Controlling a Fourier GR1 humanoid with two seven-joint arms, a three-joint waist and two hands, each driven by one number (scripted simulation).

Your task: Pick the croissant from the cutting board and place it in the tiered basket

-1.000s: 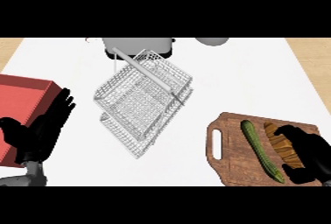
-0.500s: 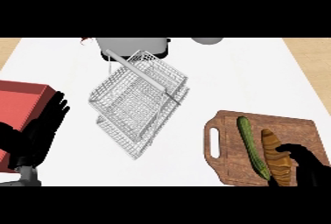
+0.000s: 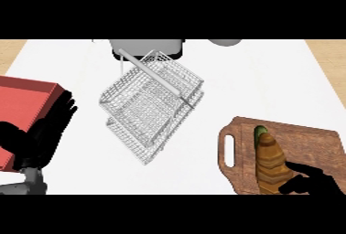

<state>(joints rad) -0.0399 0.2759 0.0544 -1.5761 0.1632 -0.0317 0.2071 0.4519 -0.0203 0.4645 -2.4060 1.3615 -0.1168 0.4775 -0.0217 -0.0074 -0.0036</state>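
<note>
The croissant (image 3: pixel 270 160) is golden brown and long, lying lengthwise over the wooden cutting board (image 3: pixel 314 144) at the lower right. My right hand (image 3: pixel 312 185) is at the croissant's near end, fingers curled round it, and the picture's lower edge cuts off that end. The white wire tiered basket (image 3: pixel 152 107) stands tilted in the middle of the counter, well to the left of the board. My left hand (image 3: pixel 37 137) rests open at the left edge, fingers up.
Only the tip of a green cucumber (image 3: pixel 261 132) shows behind the croissant's far end. A red box (image 3: pixel 24 98) sits at the left under my left hand. A light grey appliance (image 3: pixel 147 48) and a grey bowl (image 3: pixel 225 42) stand at the back edge.
My right hand has drawn back toward the lower edge and closed on the croissant's near end. The croissant now covers most of the cucumber. The left hand has stayed put.
</note>
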